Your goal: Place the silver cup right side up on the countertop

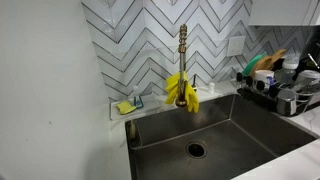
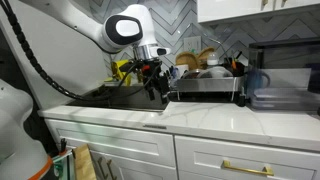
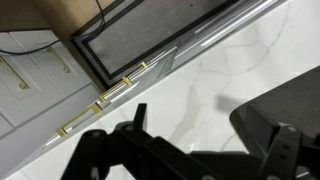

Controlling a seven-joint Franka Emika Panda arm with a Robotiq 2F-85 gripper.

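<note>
My desk (image 2: pixel 225 120) is pale veined stone around a steel sink (image 1: pixel 215 135); a dish rack (image 2: pixel 205 88) stands on it; a yellow sponge (image 1: pixel 125 107) sits at its back ledge.

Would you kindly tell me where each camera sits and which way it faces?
An exterior view: sits before the sink, faces faucet and tiled wall; no robot part evident.
An exterior view: stands off the cabinet fronts, faces the countertop; arm and gripper show.
Wrist view: looks down at countertop edge and drawers; open jaws at bottom.
Shared: the dish rack, in both exterior views.
</note>
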